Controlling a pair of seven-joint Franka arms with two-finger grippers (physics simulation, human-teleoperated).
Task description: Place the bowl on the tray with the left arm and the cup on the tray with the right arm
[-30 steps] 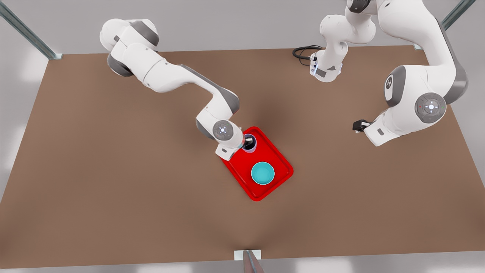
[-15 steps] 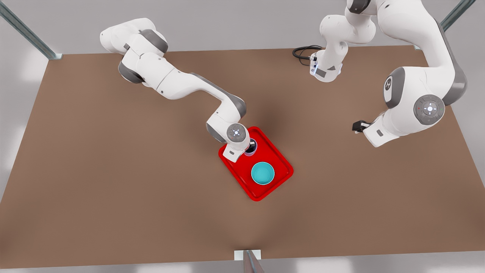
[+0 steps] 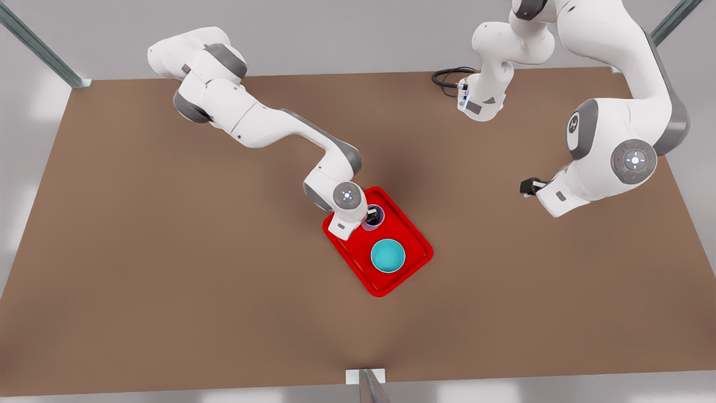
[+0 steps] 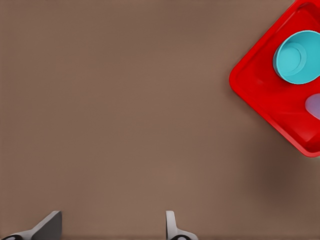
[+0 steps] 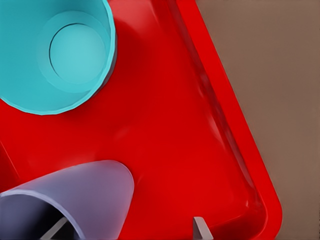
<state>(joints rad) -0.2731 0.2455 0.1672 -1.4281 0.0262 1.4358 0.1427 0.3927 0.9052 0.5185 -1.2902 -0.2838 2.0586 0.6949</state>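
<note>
The red tray (image 3: 413,230) lies mid-table. On it the turquoise bowl (image 3: 387,255) stands upright and free, toward the tray's near end. The lavender cup (image 3: 376,219) sits at the tray's far end, next to the bowl (image 5: 60,55). My right gripper (image 3: 369,215) is at the cup (image 5: 95,195), open: one finger is inside the cup, the other finger (image 5: 200,227) is outside over the tray floor (image 5: 190,125), both clear of the wall. My left gripper (image 3: 528,186) waits open over bare table at the front view's right, well away from the tray (image 4: 260,90).
A black cable (image 3: 447,78) loops near the far table edge by an arm base. A metal post (image 3: 372,389) rises at the middle of the near edge. Brown tabletop (image 3: 168,252) spreads wide on both sides of the tray.
The right arm carried the cup a little inward over the tray, toward the bowl, then barely shifted. Bowl, tray and left arm stayed put.
</note>
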